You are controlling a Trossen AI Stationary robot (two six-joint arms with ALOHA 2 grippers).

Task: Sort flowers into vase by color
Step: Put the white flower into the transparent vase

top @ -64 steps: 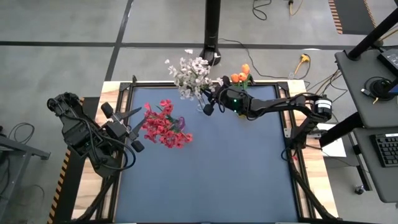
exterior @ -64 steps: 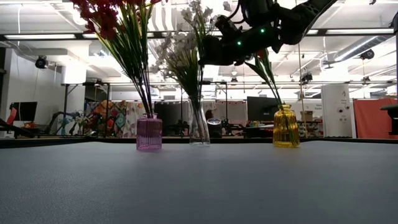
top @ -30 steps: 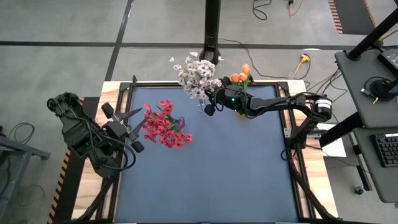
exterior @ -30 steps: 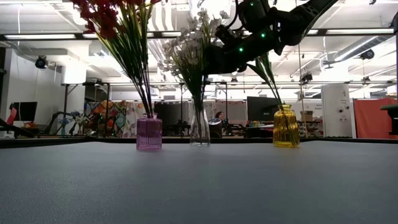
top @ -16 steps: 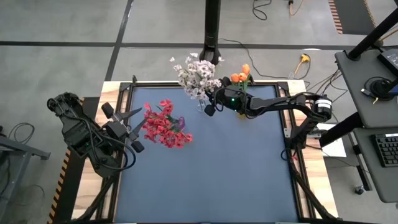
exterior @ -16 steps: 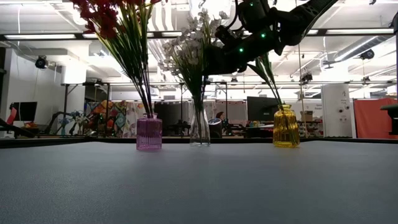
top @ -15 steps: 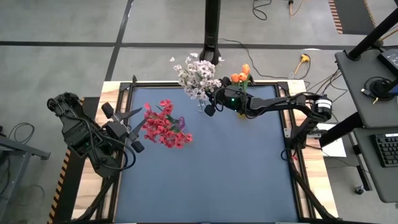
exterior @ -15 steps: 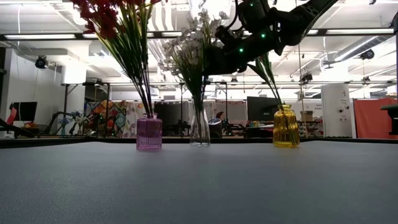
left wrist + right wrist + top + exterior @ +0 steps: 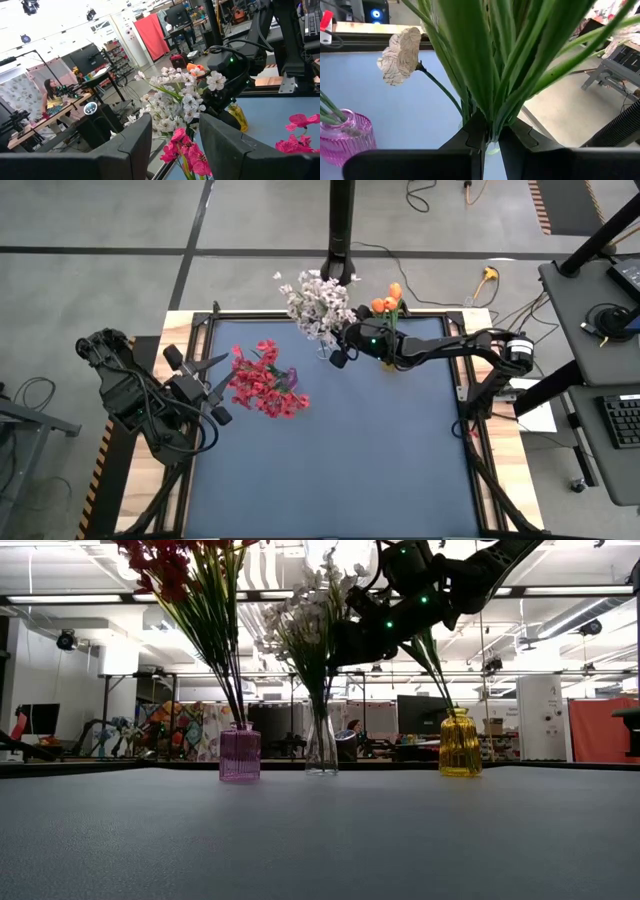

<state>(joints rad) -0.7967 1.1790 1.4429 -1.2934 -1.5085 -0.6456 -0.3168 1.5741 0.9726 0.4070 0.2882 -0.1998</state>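
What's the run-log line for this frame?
right pincer: shut on white flowers, over clear vase | left pincer: open, beside red flowers

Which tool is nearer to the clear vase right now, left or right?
Right. The right tool is shut on the white flowers just above the clear vase; the left tool waits beyond the red flowers.
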